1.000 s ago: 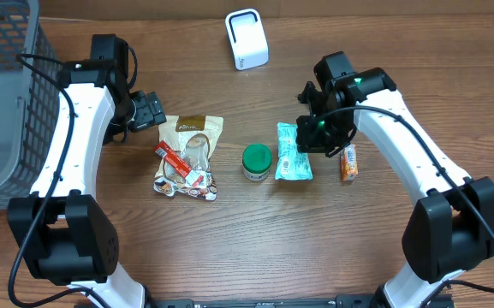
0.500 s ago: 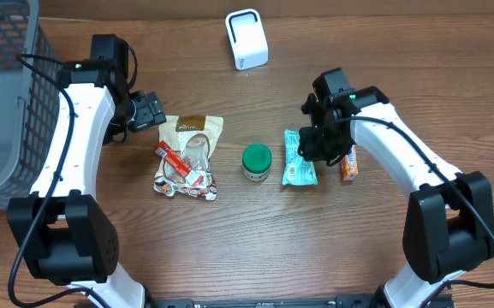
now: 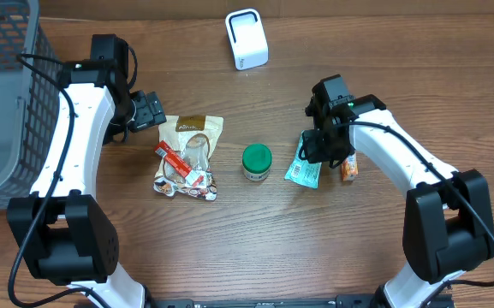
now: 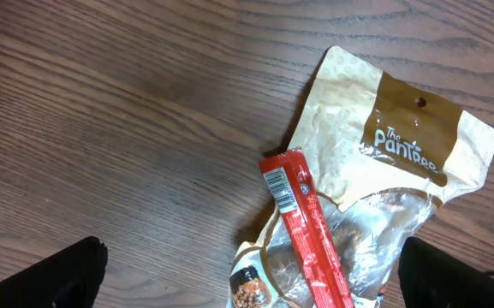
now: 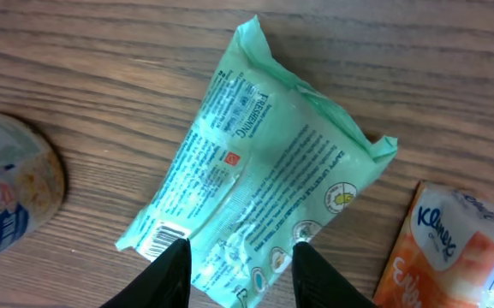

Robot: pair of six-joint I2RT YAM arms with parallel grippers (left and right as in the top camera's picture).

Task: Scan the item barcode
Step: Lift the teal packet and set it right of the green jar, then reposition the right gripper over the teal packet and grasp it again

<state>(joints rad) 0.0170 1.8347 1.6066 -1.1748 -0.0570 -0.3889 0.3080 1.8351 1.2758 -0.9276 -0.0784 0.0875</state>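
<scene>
Wipes packet [image 5: 255, 162], pale green, lies tilted on the brown wood-grain worktop [image 3: 229, 239], right of centre, with a barcode at one corner. We see the right gripper [image 5: 240, 257] just over its near edge, jaws parted, one finger on each side and the packet showing between them. An orange tissue pack [image 5: 452, 248] sits just right of the packet, and a green-lidded jar [image 3: 257, 161] near its left.

Further left, a tan snack pouch [image 4: 383, 171] carries a red stick [image 4: 306, 231] across it. The left gripper [image 3: 154, 111] hangs just beyond the pouch's far left corner, jaws spread wide and holding nothing.

A white scanner [image 3: 247, 39] stands at the far edge, well apart from the packet. A grey mesh basket [image 3: 11, 38] fills the far left corner. Bare wood runs along the near side between the arm bases, and at the far right.
</scene>
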